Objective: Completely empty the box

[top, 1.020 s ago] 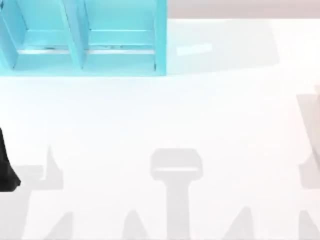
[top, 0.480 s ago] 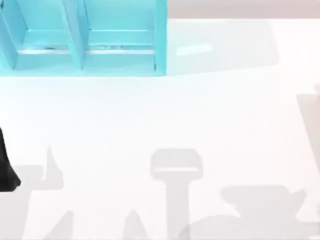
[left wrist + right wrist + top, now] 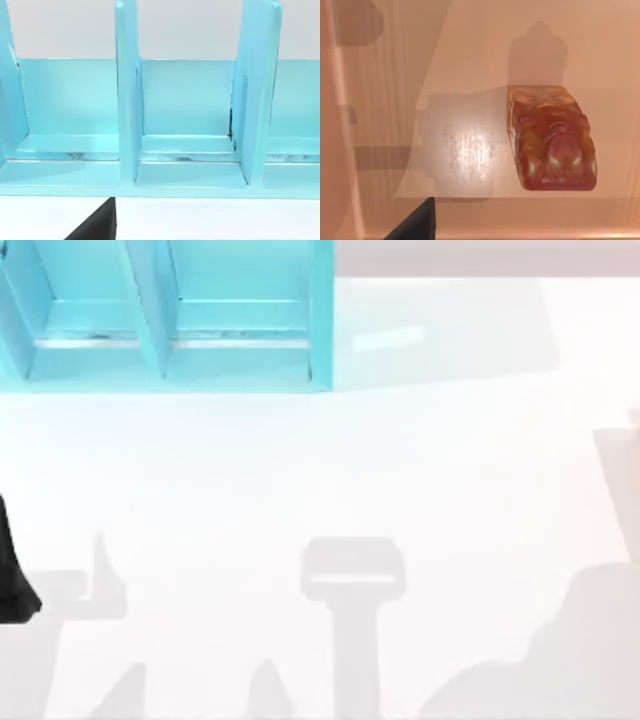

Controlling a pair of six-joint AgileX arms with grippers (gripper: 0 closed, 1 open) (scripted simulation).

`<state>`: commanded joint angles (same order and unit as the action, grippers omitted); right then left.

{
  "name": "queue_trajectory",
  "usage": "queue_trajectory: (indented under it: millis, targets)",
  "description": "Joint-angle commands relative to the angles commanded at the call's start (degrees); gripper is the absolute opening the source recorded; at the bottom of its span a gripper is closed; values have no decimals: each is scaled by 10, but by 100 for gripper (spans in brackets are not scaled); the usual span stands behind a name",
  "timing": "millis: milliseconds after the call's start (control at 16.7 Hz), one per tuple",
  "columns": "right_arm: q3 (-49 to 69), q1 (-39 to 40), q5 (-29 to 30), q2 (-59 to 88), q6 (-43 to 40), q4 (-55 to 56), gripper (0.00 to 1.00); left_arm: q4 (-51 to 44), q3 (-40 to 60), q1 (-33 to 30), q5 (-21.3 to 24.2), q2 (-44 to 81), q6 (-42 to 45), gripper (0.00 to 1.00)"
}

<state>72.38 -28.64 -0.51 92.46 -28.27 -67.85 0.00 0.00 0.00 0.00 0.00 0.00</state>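
The right wrist view looks down into the box, with its pale wooden floor and a wall along one side. A reddish-brown, glossy block-shaped item lies flat on that floor. A dark tip of my right gripper hangs above the floor, apart from the item. In the top view a tan sliver of the box sits at the table's right edge. My left arm is parked at the left edge, and a dark tip of my left gripper faces a blue shelf.
A light blue shelf unit with upright dividers stands at the table's back left. The white table stretches between the shelf and the box, crossed by grey shadows near the front.
A broad shadow has spread over the table's front right and shifted toward the right edge. The left arm has not moved.
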Motion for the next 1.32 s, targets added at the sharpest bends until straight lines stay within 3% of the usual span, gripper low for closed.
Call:
queue_trajectory:
  millis: [720,1320]
  targets:
    - [-2,-13,2,31,-8,10,100,0,0,0,0,0,0,100]
    - [-155,-3,2,85,3,216,100,0,0,0,0,0,0,100]
